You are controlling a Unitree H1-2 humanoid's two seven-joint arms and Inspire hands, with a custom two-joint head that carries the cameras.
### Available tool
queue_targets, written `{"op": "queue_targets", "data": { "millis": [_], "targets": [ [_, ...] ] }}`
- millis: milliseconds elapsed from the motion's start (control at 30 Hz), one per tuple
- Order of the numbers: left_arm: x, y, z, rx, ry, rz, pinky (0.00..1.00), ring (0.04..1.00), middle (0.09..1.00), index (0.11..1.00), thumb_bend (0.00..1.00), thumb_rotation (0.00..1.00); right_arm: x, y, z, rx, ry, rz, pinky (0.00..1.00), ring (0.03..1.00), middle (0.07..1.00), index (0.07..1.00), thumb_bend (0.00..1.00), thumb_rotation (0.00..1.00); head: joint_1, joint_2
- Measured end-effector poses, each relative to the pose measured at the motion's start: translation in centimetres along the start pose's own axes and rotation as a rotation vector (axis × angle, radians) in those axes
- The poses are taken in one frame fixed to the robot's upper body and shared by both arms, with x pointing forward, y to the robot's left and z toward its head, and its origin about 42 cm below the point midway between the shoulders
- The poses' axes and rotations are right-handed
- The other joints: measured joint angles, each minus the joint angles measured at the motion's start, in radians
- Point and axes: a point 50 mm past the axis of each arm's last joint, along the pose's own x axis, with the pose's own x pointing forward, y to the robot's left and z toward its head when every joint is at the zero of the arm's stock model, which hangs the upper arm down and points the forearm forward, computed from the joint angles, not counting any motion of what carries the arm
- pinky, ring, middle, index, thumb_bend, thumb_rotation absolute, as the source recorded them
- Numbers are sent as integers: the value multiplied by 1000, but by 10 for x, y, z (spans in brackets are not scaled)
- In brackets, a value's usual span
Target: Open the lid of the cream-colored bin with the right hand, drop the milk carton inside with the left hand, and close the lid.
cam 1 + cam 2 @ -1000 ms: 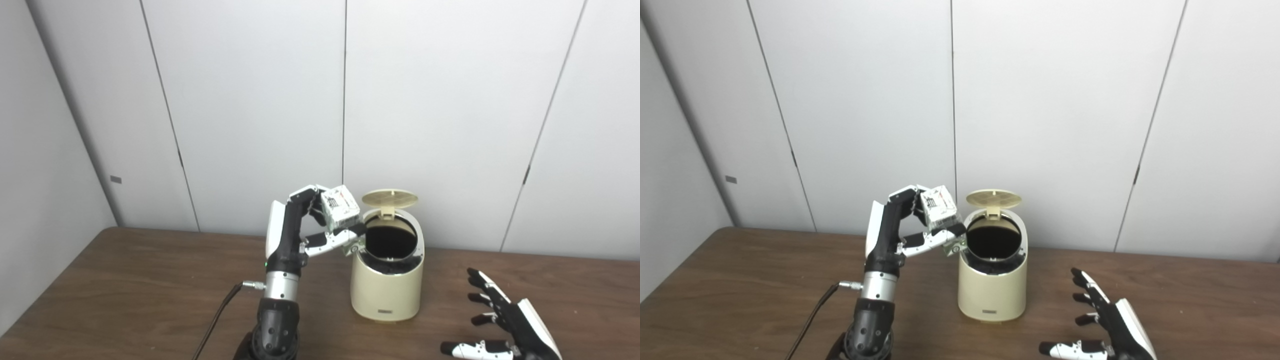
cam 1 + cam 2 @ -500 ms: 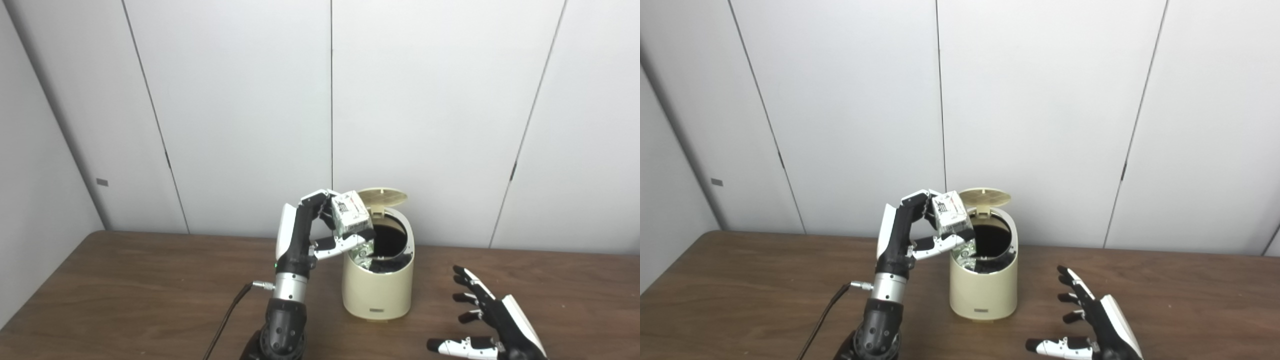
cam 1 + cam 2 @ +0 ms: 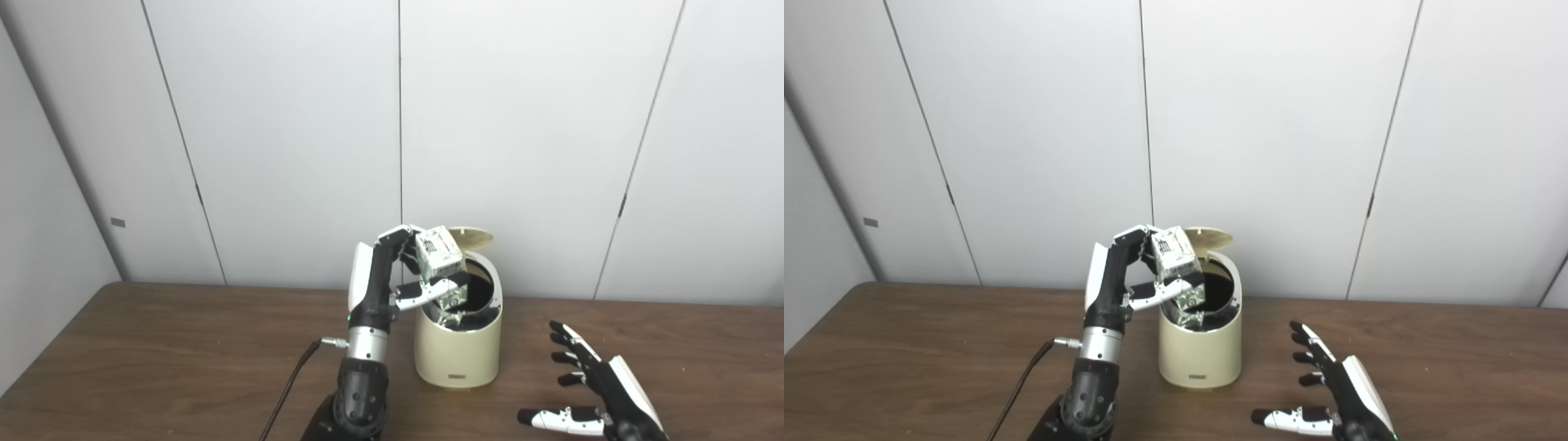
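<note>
Since one second ago, the left robot hand has carried the milk carton sideways, from beside the bin's rim to above the left part of its opening. The camera also shifted a little, so we judge this only against the bin.

We go from the biggest thing to the smallest. The counter is brown wood and carries everything. The cream-colored bin stands upright on it, just to the right of the left robot hand. Its lid is raised at the back, behind the carton. The right robot hand rests low over the counter, well apart from the bin, with fingers spread and holding nothing. The left robot hand is closed around the milk carton, thumb below and fingers above, and the carton is tilted, its lower end already at the opening.

What could go wrong, in our judgement:
- The carton is not centred over the opening but near the left rim. If the robot hand lets go now, the lower corner may catch on the rim, and the carton may fall outside on the counter.
- The thumb is very near the rim, so a further push to the right may shift or tip the light bin.
- The raised lid is close behind the carton, and a touch may knock it down too early.
</note>
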Motion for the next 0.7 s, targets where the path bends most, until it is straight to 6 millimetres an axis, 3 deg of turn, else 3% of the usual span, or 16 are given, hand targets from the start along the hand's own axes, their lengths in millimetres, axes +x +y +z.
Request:
{"op": "queue_targets", "data": {
  "millis": [700],
  "targets": [
    [-15, -34, -13, 61, -21, 134, 359, 408, 470, 497, 522, 0, -6, 0, 3, 10, 9, -9, 662, 838, 915, 919, 809, 232, -25, 15]
  ]
}}
